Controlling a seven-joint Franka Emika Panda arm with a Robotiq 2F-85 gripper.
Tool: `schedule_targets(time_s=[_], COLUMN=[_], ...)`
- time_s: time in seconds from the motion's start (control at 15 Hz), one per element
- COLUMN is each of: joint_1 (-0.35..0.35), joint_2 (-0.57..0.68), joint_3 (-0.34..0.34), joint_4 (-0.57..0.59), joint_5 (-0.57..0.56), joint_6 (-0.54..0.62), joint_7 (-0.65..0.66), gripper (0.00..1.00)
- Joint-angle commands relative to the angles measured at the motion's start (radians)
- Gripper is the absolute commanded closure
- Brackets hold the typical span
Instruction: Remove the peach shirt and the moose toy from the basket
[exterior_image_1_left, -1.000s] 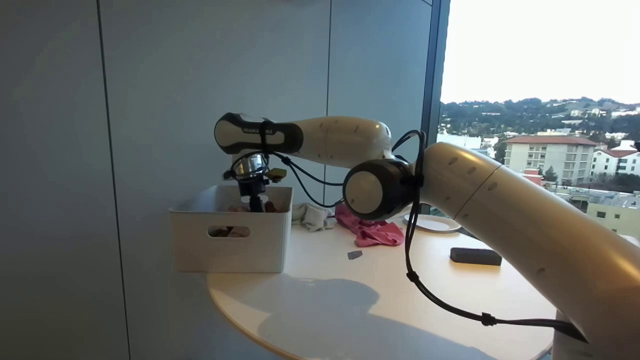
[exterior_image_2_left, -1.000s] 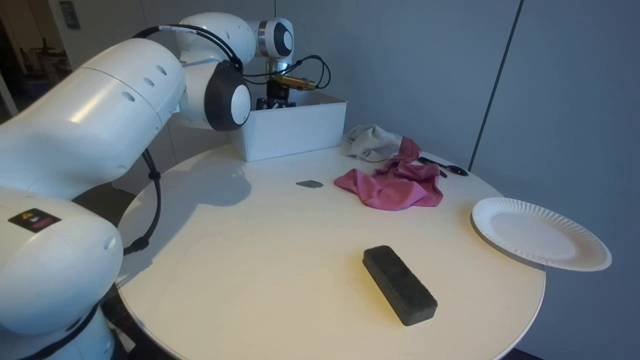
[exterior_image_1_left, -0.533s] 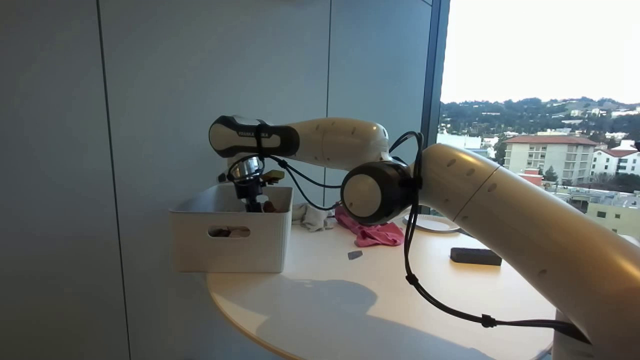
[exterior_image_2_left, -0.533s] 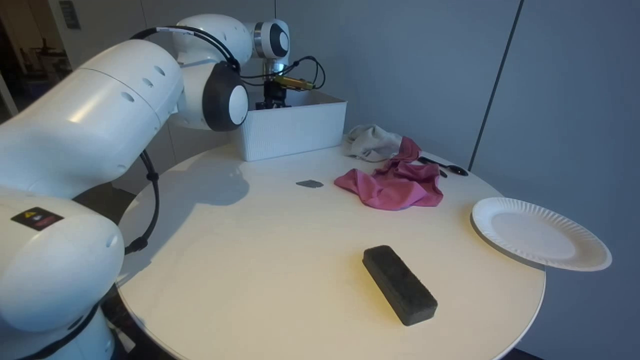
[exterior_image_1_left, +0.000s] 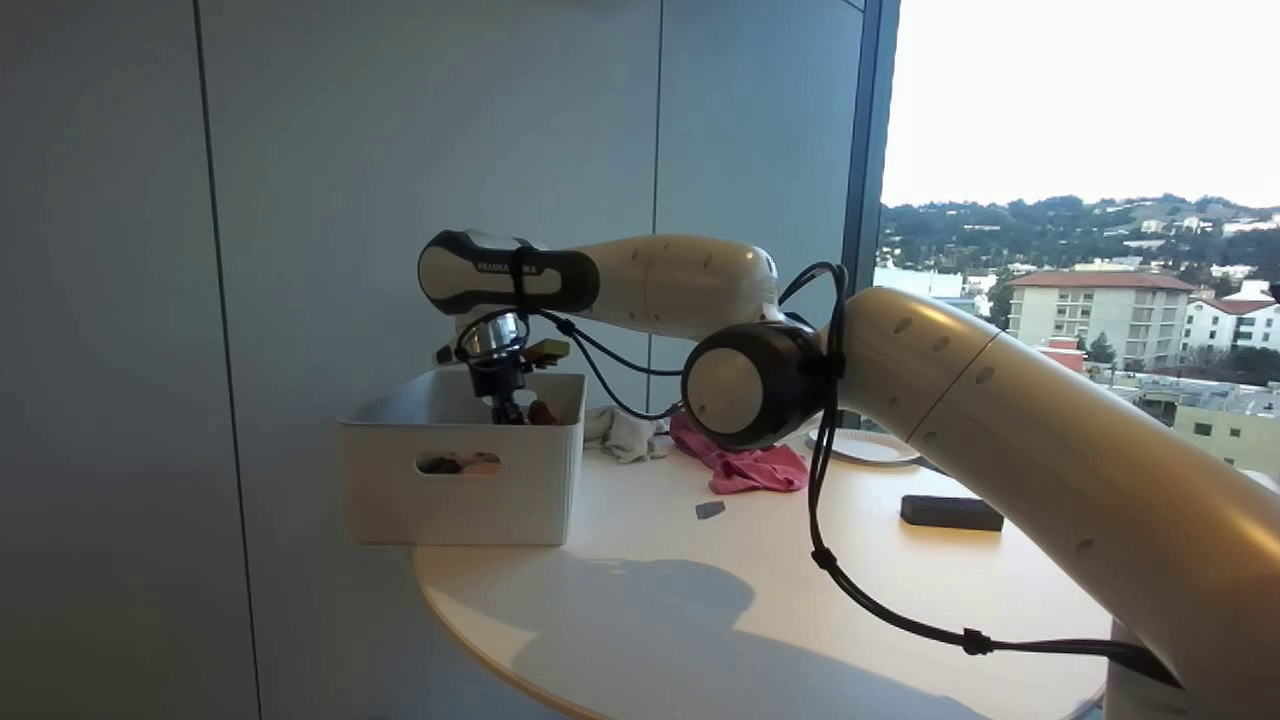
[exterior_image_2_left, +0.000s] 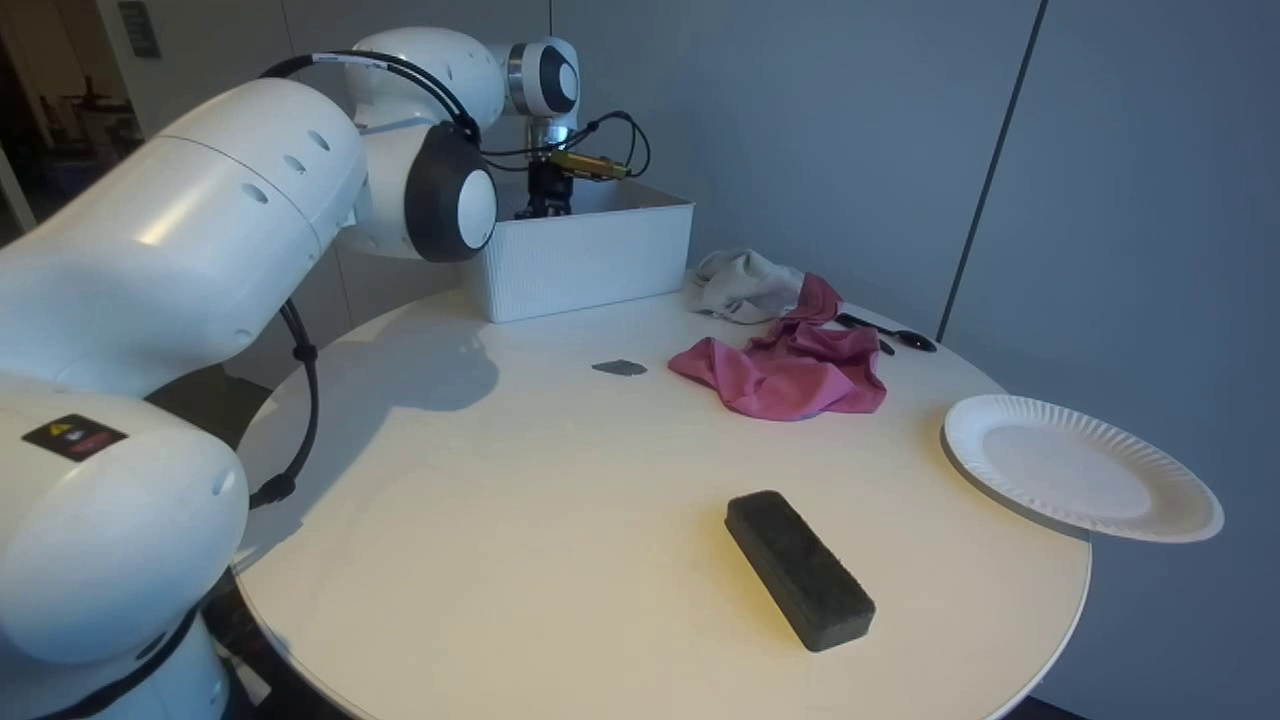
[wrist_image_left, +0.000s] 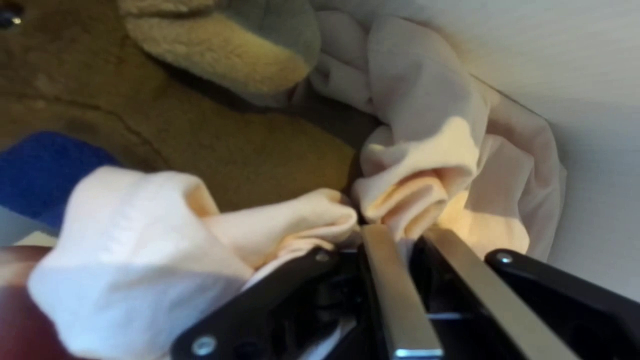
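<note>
- In the wrist view, the gripper (wrist_image_left: 406, 232) pinches a fold of the peach shirt (wrist_image_left: 135, 250), which bunches up at nine and one o'clock from the grip.
- The brown moose toy (wrist_image_left: 245, 155) lies at ten o'clock from it.
- Both are inside the basket (exterior_image_1_left: 450, 512), at ten o'clock on the table (exterior_image_1_left: 930, 570) in an exterior view.

Likely office: panelled wall (exterior_image_1_left: 430, 150), round table (exterior_image_2_left: 560, 520), window (exterior_image_1_left: 1080, 220) overlooking town (exterior_image_1_left: 1100, 320).
</note>
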Motion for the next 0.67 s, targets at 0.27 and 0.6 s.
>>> schedule_targets(time_s=[0.27,0.6], joint_1=[0.058,0.102], joint_2=[-0.082,-0.223], joint_3=[-0.064,-0.107], joint_4=[0.007,0.040], joint_5=[-0.077,-0.122], joint_6=[0.059,0.110], joint_7=[0.013,0.085], gripper=[0.92,0.95])
